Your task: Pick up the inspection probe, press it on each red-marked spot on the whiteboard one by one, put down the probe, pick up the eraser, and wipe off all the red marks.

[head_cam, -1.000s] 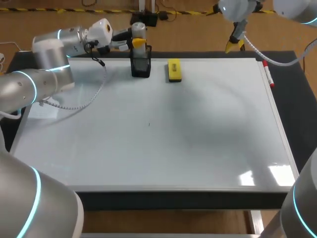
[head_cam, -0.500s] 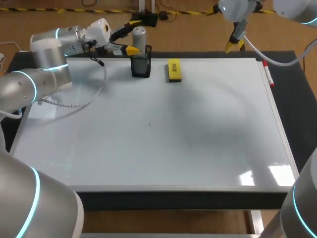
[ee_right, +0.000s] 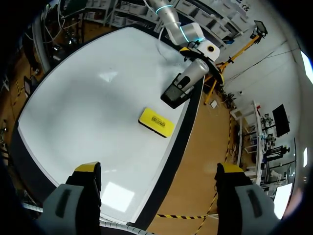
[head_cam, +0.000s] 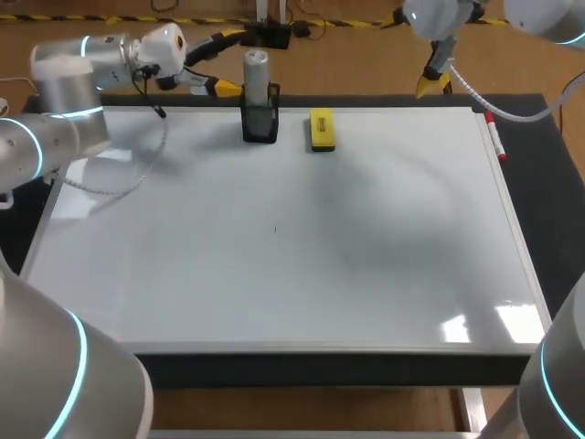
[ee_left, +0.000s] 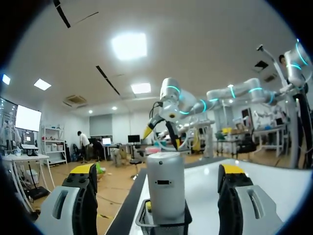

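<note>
The inspection probe (head_cam: 257,71), a silver cylinder, stands upright in a black mesh holder (head_cam: 260,125) at the whiteboard's far edge. My left gripper (head_cam: 226,63) hovers just left of it, open, fingers level with the probe's top and not touching it. In the left wrist view the probe (ee_left: 165,183) stands ahead between the wide-apart fingers (ee_left: 83,196). The yellow eraser (head_cam: 321,129) lies right of the holder. My right gripper (head_cam: 431,85) hangs open above the far right edge; to its left lie the eraser (ee_right: 156,122) and probe (ee_right: 190,76). I see no red marks on the whiteboard (head_cam: 274,293).
A red marker pen (head_cam: 494,137) lies along the board's right rim. A tiny dark dot (head_cam: 274,229) sits near the board's middle. The left arm's cable (head_cam: 137,178) droops over the far left corner.
My left gripper has opened off the probe and drawn back to the left. The probe stays upright in its holder. The right arm has not moved.
</note>
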